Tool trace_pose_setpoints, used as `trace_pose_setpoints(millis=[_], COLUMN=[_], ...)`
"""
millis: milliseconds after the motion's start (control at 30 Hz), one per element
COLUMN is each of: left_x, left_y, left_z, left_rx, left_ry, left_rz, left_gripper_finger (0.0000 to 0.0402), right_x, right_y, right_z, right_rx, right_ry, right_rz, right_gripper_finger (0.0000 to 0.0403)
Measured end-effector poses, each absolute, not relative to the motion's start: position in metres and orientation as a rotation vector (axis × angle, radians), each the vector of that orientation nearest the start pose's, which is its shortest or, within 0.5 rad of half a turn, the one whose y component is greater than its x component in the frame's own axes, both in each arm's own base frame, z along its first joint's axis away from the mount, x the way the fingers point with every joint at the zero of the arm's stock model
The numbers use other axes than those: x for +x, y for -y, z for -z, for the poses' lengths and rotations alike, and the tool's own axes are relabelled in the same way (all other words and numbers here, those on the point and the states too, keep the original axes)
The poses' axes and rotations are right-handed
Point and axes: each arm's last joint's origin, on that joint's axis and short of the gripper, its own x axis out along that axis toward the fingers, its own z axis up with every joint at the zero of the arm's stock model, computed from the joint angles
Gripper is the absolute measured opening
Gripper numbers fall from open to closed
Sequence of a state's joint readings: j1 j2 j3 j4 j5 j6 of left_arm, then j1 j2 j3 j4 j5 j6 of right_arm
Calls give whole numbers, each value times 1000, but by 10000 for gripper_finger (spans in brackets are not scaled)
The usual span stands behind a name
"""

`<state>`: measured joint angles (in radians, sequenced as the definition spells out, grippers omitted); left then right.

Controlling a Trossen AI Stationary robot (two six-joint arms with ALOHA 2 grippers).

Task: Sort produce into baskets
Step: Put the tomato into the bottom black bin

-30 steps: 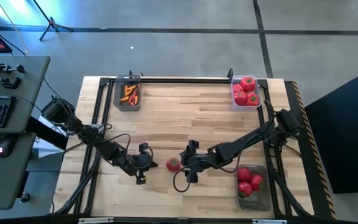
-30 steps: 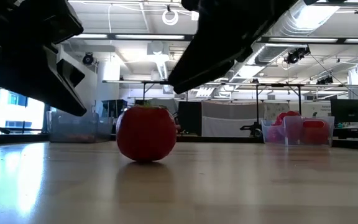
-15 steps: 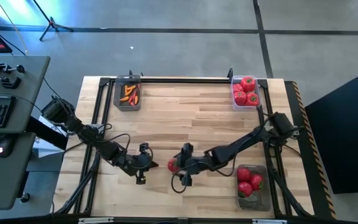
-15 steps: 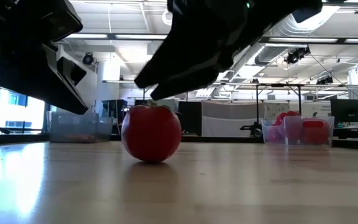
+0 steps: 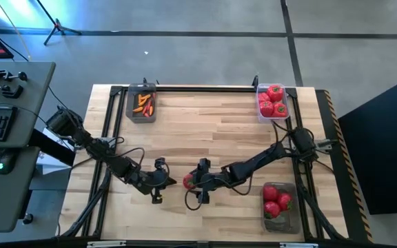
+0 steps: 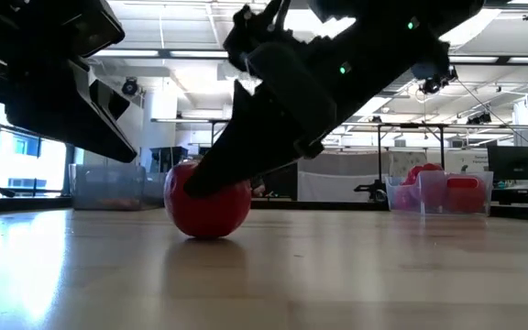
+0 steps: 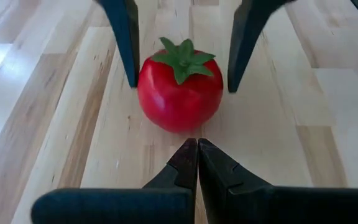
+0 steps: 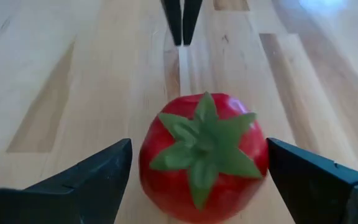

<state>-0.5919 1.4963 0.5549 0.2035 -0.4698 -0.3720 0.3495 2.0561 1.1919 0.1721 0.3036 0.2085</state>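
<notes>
Slid forward since the earlier frame, right pincer now spread wide astride tomato on worktop centre for grab, left pincer shut, parked just beside.

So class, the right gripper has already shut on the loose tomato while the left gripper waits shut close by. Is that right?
Not quite. The right gripper is open: the right wrist view shows its fingers apart on either side of the tomato, not clamped on it. The left gripper does wait shut close by.
</notes>
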Motion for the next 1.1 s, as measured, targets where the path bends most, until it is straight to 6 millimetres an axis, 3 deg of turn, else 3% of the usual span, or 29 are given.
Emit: trace_pose_setpoints(millis=[167,333,433,567,700,833,1100], left_x=[226,225,224,223,222,221,221], left_y=[135,135,136,137,139,141,141], left_z=[-142,-142,-142,-142,-142,-142,-142], left_rx=[14,19,25,25,21,37,79], left_ry=[-630,-621,-613,-612,-609,-605,-608], left_rz=[-15,-43,-58,-62,-60,-57,-46], left_gripper_finger=[0,0,0,0,0,0,0], right_x=[404,404,401,386,353,306,208], right_y=[-131,-129,-133,-147,-169,-194,-238], right_z=[-118,-119,-128,-155,-189,-212,-216], right_rx=[3,14,17,28,83,217,479], right_ry=[-662,-662,-648,-652,-705,-824,-1069], right_rz=[-6,23,20,29,43,98,360], right_gripper_finger=[347,295,256,249,249,249,248])
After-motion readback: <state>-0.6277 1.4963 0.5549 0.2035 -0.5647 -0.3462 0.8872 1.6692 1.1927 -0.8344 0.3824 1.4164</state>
